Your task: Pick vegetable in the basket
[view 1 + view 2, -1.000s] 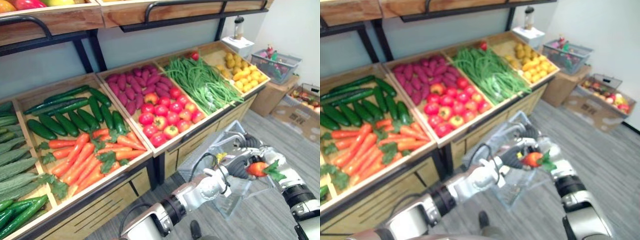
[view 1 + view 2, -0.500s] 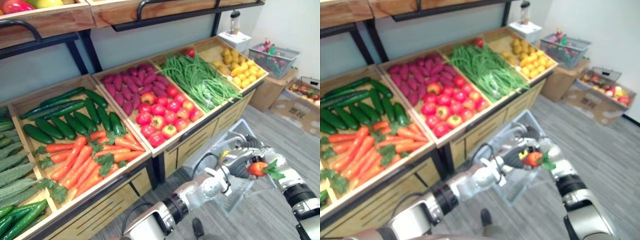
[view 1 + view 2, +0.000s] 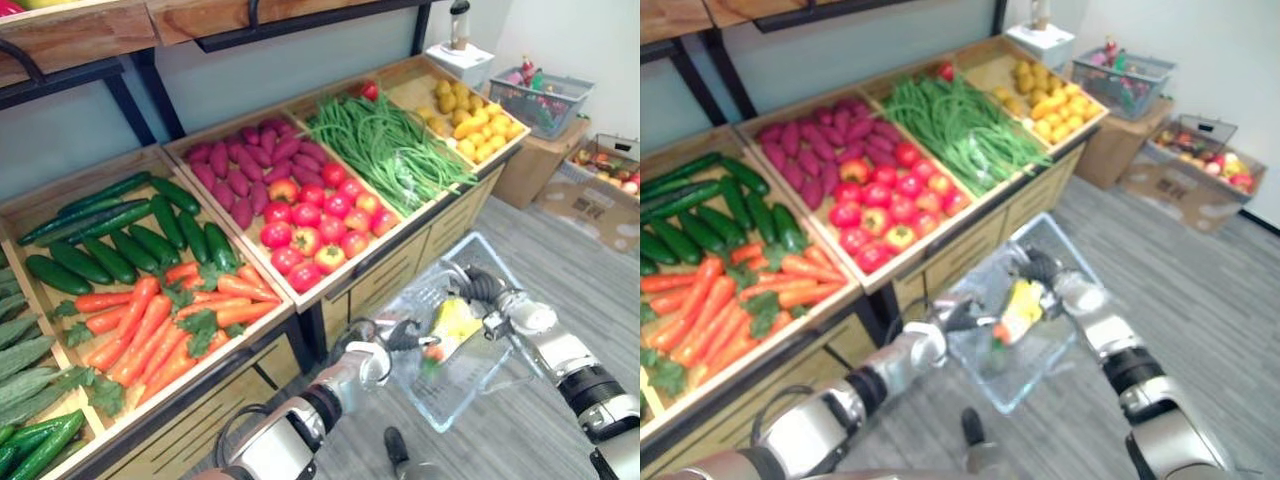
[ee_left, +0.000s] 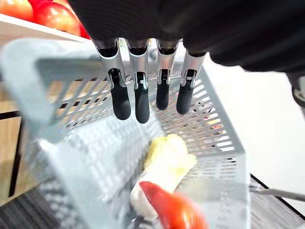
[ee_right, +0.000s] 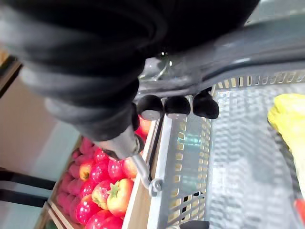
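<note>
A pale grey mesh basket hangs in front of the produce stand. In it lie a yellow vegetable and an orange-red vegetable with green leaves, which also show in the left wrist view as the yellow one and the red one. My right hand is at the basket's far rim, its fingers curled round the rim bar. My left hand is at the near left rim, its fingers straight and reaching over the basket wall.
The slanted wooden stand holds cucumbers, carrots, tomatoes, purple sweet potatoes, green beans and yellow fruit. A second basket and cardboard boxes stand at the back right.
The orange-red vegetable has left my left hand and now lies in the basket. My right hand has stayed closed on the far rim. The camera has shifted.
</note>
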